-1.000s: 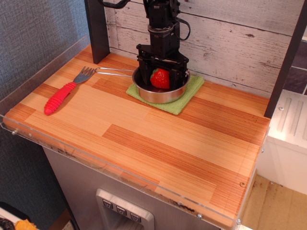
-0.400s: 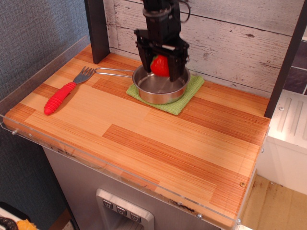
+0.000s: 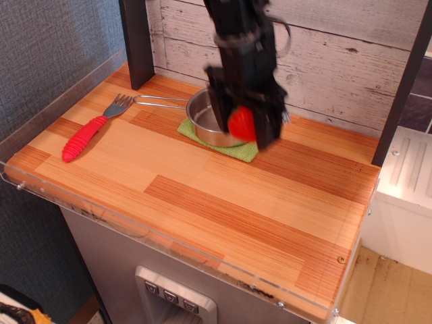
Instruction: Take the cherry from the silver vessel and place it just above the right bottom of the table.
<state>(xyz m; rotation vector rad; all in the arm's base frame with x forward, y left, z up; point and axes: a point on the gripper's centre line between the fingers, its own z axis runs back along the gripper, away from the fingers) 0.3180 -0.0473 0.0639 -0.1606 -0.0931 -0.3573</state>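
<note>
Observation.image shows the gripper [image 3: 244,125], apparently clamping the cherry [image 3: 241,124], now moved right past the silver vessel [image 3: 202,116].

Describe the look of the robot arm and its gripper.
The arm is matte black and blocky, built of stacked boxy segments, with a thin black cable looping off its side. The black gripper has two flat, broad, plate-like fingers. No markings are legible; the image is motion-blurred.

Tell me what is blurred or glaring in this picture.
In the observation.image view, the gripper and the cherry it holds are smeared by motion blur; the silver vessel, fork and table stay sharp; lighting is soft and even, with a mild sheen on the acrylic rim.
</note>
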